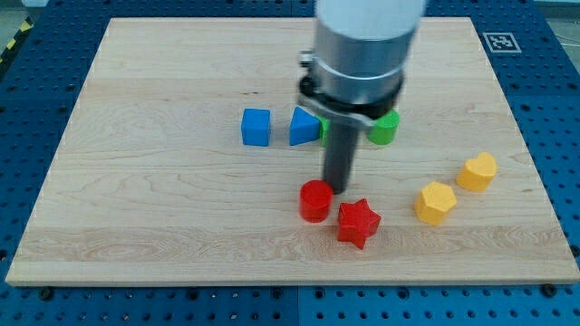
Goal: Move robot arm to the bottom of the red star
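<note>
The red star [358, 222] lies on the wooden board [163, 181] below the board's centre. A red cylinder [315, 200] stands just to its left, almost touching it. My tip [338, 188] is down on the board just above the gap between the red cylinder and the red star, close to the cylinder's upper right edge and above and to the left of the star. The rod rises to the arm's wide grey body [362, 45] at the view's top.
A blue cube [256, 127] and a blue triangular block [304, 127] sit left of the rod. Green blocks [384, 129] show partly behind the arm. Two yellow blocks [436, 202] [477, 171] lie at the view's right.
</note>
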### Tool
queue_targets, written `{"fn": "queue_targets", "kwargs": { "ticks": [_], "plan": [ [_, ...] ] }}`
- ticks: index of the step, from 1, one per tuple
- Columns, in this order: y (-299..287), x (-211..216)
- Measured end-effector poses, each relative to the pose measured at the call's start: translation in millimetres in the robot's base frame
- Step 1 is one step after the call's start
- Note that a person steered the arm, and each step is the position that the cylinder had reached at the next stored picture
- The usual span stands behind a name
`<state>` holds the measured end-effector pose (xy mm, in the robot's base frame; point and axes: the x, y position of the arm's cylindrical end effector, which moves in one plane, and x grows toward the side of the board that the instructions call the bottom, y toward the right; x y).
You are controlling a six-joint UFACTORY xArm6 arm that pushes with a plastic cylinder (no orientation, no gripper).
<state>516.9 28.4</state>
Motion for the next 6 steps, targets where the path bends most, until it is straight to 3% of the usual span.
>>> {"fn": "queue_targets", "kwargs": {
  "ticks": [3, 4, 6],
  "plan": [
    [-128, -7],
    [-145, 29],
    [-28, 72]
  ]
}}
